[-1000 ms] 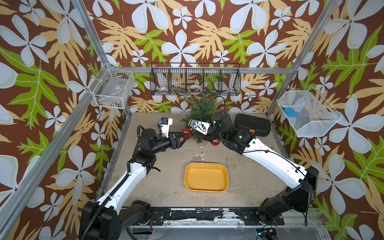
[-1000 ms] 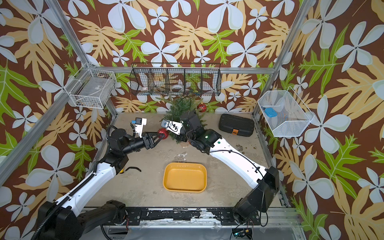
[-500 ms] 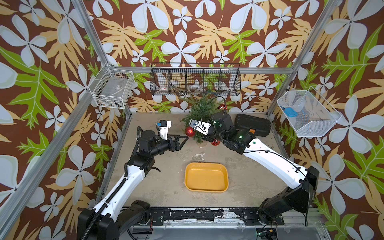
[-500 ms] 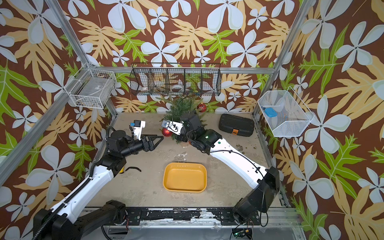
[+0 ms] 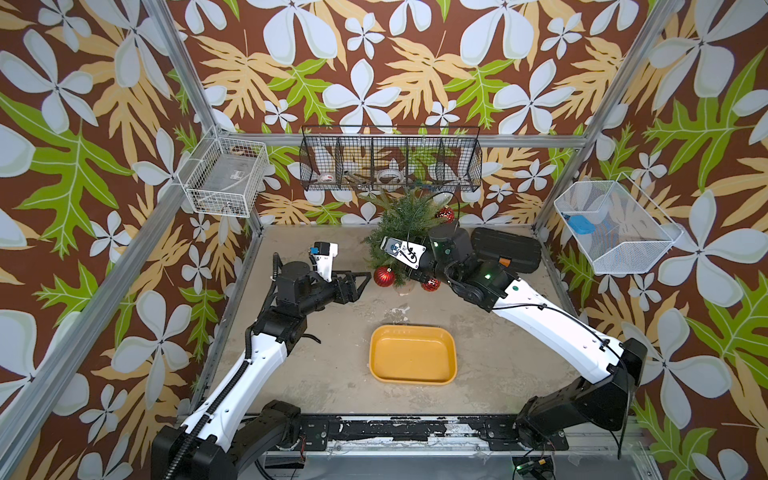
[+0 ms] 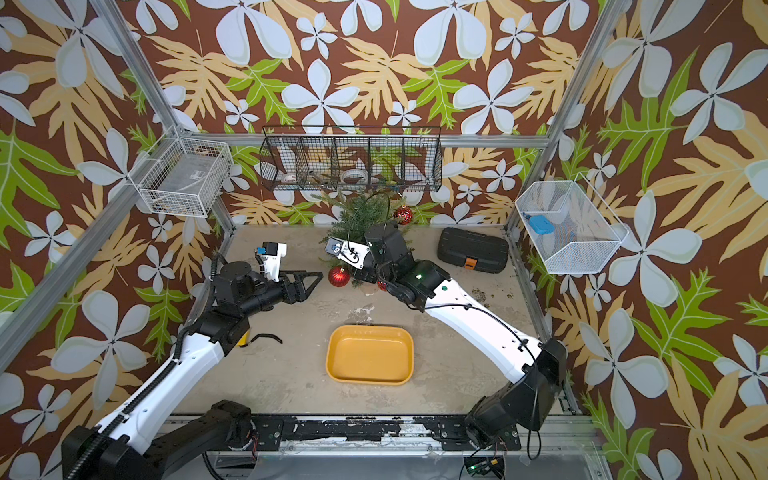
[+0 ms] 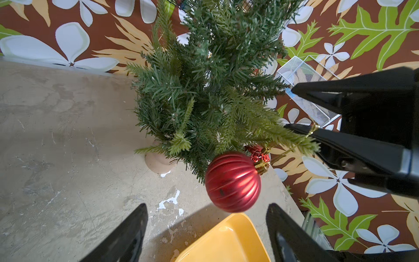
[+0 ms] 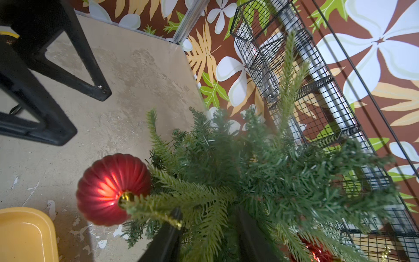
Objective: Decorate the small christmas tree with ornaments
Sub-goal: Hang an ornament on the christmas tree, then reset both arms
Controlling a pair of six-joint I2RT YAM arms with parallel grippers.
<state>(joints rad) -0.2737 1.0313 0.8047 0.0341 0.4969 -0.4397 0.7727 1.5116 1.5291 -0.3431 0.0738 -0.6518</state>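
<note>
Three red ornaments are already hanging on the small christmas tree (image 5: 405, 224), so here's the layout. Nearest, at the middle of the bench (image 5: 332, 353) towards its front edge, sits a yellow tray (image 5: 411, 329). Past it, the left fingers (image 5: 353, 286) are spread wide with nothing in them, pointing at the ribbed ornament (image 5: 384, 276) and stopping just short of it. That one dangles off a low branch on the tree's left side. The right fingers (image 7: 340, 145) reach into the same branch from the other side; they're clearly apart, with the needles and the gold loop lying along one of them. A glittery ornament (image 5: 430, 284) hangs low just right of the trunk, partly behind that arm. The tree stands at the middle of the bench's far edge, with another glittery ornament (image 5: 446, 214) high on its far right. A black case (image 5: 507, 249) lies in the far right corner.
</note>
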